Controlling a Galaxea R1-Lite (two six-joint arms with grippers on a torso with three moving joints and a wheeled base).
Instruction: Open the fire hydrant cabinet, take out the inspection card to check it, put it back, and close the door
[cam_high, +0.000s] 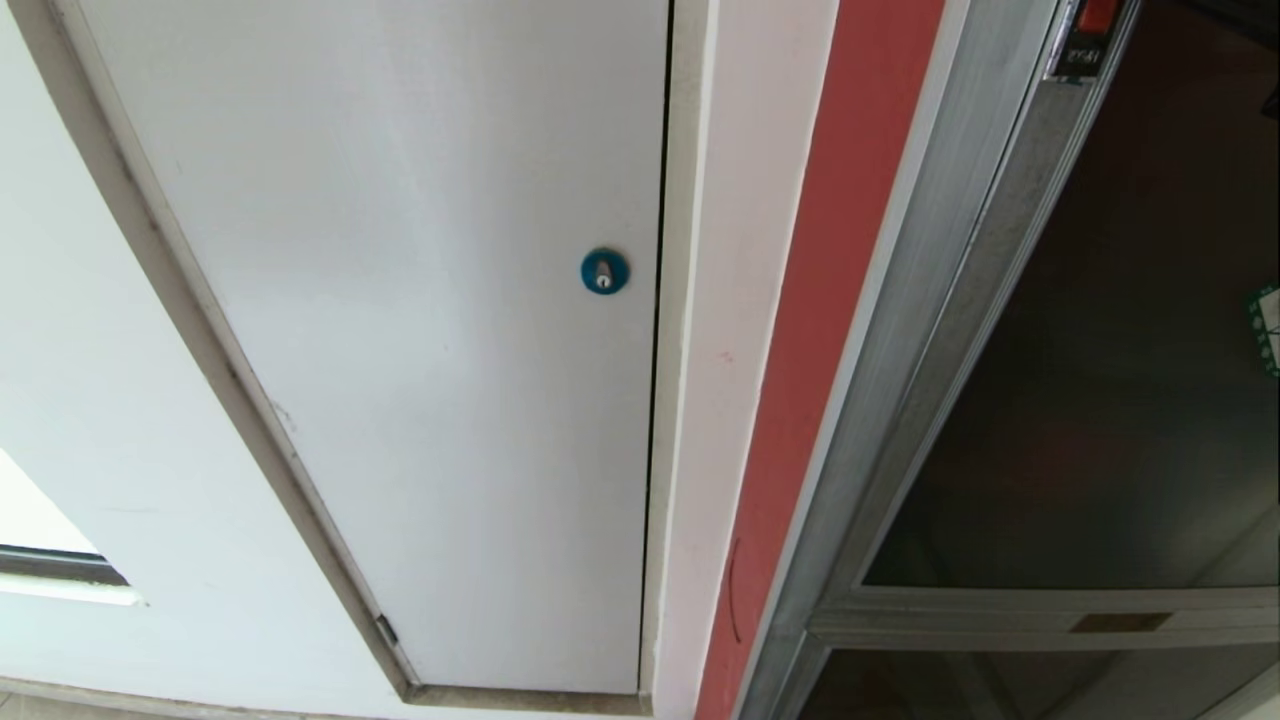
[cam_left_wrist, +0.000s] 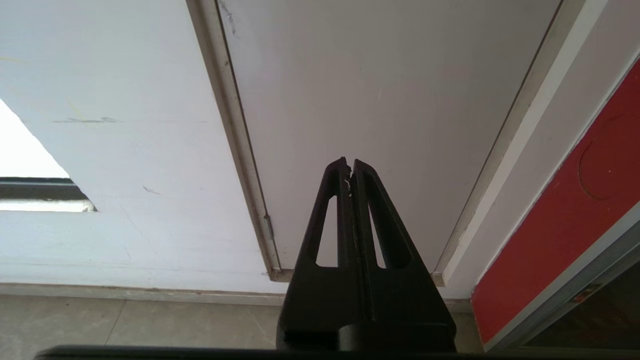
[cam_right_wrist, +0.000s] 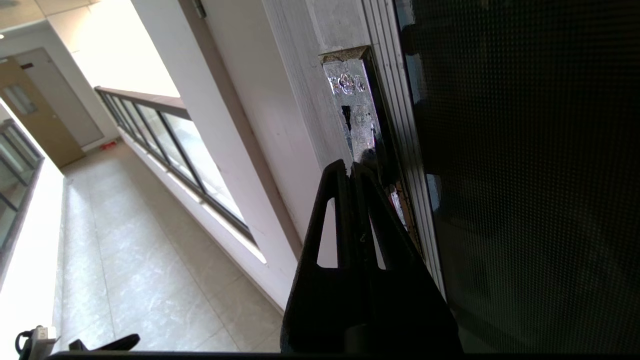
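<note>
– Right gripper (cam_right_wrist: 351, 167): fingers pressed together, nothing pinched, tips placed at the latch plate (cam_right_wrist: 356, 115) on the door (cam_right_wrist: 530, 165) frame.
– Left gripper (cam_left_wrist: 350, 164)?
– Also pressed together, pointed twd the white panel (cam_left_wrist: 380, 100). Door seen closed; cabinet (cam_high: 850, 250) at right.

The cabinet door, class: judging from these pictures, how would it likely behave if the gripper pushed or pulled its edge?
The door would probably stay stiff: its dark glass sits in a metal frame. It likely swings rather than slides, though no hinge shows. The glass may be fragile, so the shut right gripper, close against the latch plate at the frame's edge, seems better placed there than on the pane.
</note>
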